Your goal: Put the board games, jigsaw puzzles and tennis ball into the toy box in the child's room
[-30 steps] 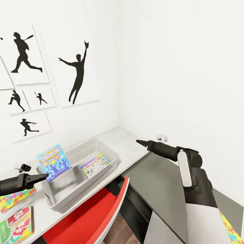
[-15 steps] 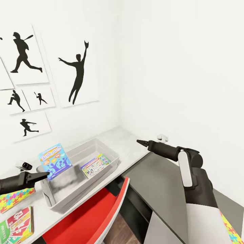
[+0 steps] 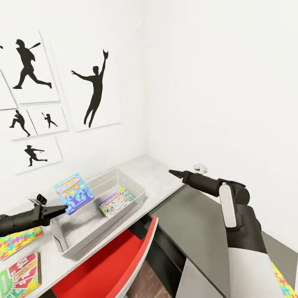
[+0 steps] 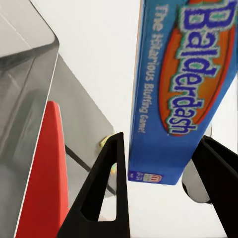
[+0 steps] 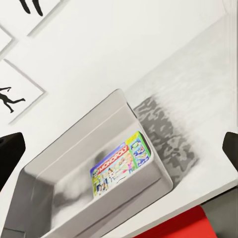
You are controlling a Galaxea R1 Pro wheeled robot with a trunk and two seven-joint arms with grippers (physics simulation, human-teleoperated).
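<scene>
Red chair — silhouette posters — perhaps a wall hook.

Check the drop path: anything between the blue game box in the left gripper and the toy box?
Nothing visible. The blue game box hangs in the left gripper above the toy box's near end, open bin beneath it. The Monopoly box leans inside toward the other end, off the path.

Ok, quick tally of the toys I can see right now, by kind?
Board games: 3 - blue one in the left gripper, Monopoly in the toy box, Skip-Bo on the table.
Jigsaw puzzles: 2.
Total: 5.
</scene>
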